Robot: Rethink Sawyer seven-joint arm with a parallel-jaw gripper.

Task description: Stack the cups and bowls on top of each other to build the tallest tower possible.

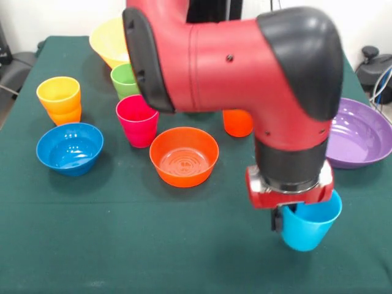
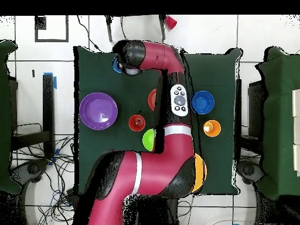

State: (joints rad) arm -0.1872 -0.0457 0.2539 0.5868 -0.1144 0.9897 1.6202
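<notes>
My gripper point(image 1: 288, 219) hangs from the big red arm near the table's front right. It is shut on the rim of a light blue cup point(image 1: 309, 225), with one black finger point(image 1: 277, 219) outside the wall. In the overhead view only the cup's edge point(image 2: 117, 64) shows beside the wrist. A yellow-orange cup point(image 1: 58, 92) sits on the table at the left. A magenta cup point(image 1: 137, 120), a green cup point(image 1: 125, 79) and an orange cup point(image 1: 237, 124) stand apart. An orange bowl point(image 1: 184, 157), blue bowl point(image 1: 69, 148), yellow bowl point(image 1: 108, 40) and purple bowl point(image 1: 360, 132) lie separate.
The table point(image 1: 153, 245) is covered in dark green cloth. In the overhead view the arm crosses the middle and hides the magenta cup and part of the orange bowl point(image 2: 152, 99). The purple bowl point(image 2: 98, 111) and blue bowl point(image 2: 203, 102) lie on opposite sides.
</notes>
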